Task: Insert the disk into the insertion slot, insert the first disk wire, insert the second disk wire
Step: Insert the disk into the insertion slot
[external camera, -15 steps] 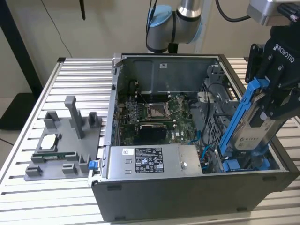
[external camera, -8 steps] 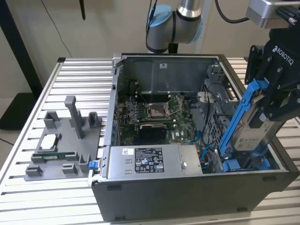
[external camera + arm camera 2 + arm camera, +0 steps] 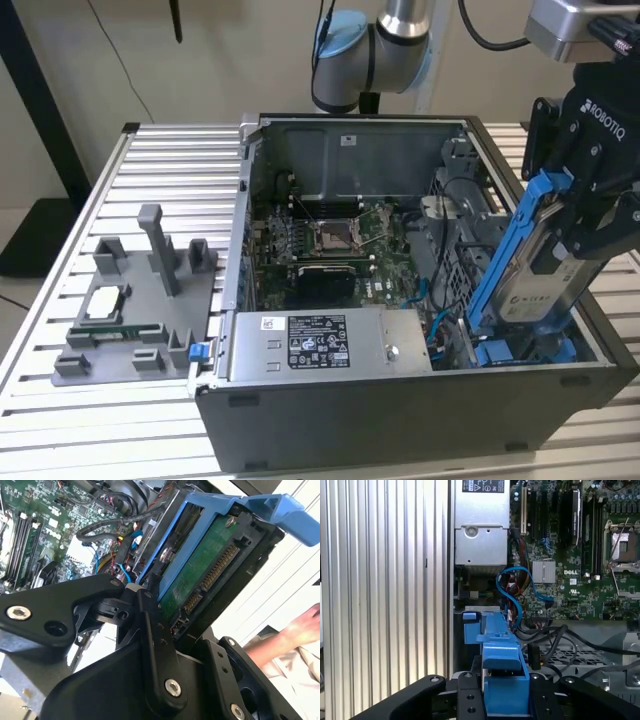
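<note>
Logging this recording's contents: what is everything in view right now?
disk: one, silver-grey in blue frame, tilted, exterior view's right
insertion slot: one, dark grey, blue tabs, below the disk
table: one, silver, slatted
computer case: one, dark grey, open, on the table
motherboard: one, green, inside the case
power supply: one, grey, inside the case
fixture tray: one, grey, exterior view's left
hand: one, second wrist view, past the disk
gripper: one, black, shut on the disk
</note>
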Tool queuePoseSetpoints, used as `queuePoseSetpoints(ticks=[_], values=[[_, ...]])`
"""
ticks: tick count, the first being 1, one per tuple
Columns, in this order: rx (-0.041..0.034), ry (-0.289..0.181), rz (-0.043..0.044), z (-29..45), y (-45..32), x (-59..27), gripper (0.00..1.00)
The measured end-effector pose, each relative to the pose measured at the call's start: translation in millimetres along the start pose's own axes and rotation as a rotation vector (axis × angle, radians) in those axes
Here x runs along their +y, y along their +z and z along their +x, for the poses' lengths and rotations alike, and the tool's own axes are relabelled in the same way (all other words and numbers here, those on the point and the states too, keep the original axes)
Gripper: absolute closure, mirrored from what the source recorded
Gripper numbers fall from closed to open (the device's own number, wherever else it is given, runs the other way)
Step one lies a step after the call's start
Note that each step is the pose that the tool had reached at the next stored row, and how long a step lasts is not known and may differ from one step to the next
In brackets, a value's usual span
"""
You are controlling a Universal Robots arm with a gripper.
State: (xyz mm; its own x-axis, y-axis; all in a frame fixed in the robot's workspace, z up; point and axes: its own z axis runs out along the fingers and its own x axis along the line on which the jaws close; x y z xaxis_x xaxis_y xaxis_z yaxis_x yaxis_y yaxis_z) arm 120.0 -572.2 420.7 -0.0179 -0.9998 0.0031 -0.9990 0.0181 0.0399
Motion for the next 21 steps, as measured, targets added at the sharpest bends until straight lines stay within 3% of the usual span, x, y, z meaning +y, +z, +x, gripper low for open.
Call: queuePoseSetpoints(ticks=[7, 21], values=[[-0.0007, 0.0, 0.0, 0.0, 5.3, -1.9, 1.0], [-0.0134, -0.005, 0.0, -0.1, 19.2, -3.5, 1.0]])
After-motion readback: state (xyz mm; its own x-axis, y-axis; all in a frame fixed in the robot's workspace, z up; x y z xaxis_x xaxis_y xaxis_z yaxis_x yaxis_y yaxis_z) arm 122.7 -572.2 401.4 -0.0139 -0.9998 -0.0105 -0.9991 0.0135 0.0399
